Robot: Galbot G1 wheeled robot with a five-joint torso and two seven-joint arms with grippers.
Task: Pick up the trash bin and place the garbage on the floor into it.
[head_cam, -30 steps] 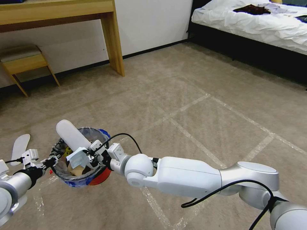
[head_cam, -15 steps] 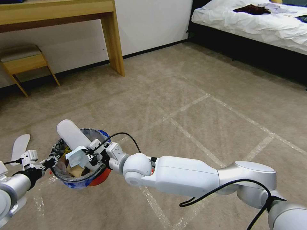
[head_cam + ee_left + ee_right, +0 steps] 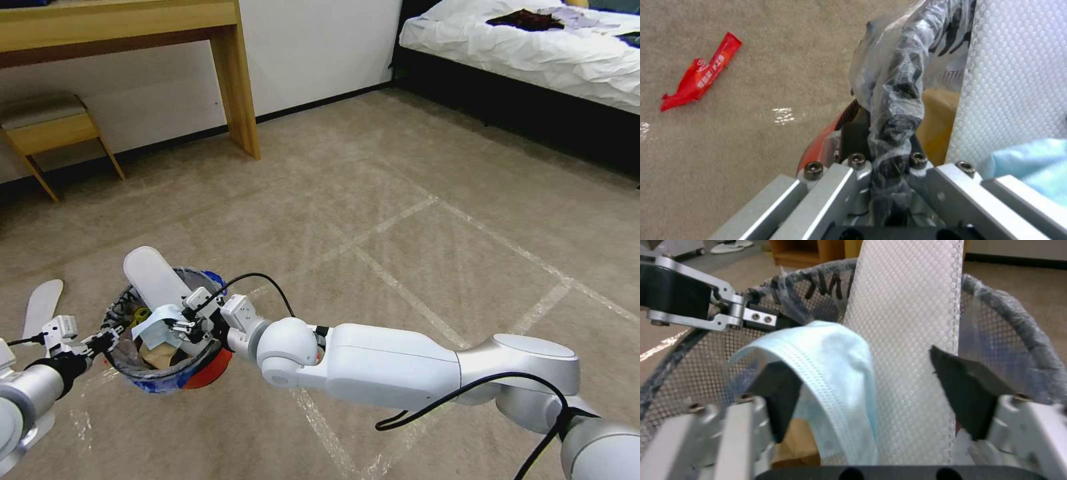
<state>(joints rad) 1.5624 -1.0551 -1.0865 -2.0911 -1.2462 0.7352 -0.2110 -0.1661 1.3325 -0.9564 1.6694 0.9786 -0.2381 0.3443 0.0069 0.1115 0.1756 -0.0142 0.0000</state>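
Beige carpet floor (image 3: 413, 220) lies under the light trash bin (image 3: 200, 373), my left claw (image 3: 107, 339) clamped on its soft bagged rim, while my open right claw (image 3: 871, 390) drapes a limp blue mask (image 3: 826, 350) inside.

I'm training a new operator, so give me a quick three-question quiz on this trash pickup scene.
1. True or false: the left jaws are shut on the trash bin's rim.
2. What hangs from the open right jaws? A tissue, B light-blue scrap, C bottle.
3. What red litter lies on the floor?
Key: 1 true; 2 B; 3 a red wrapper.
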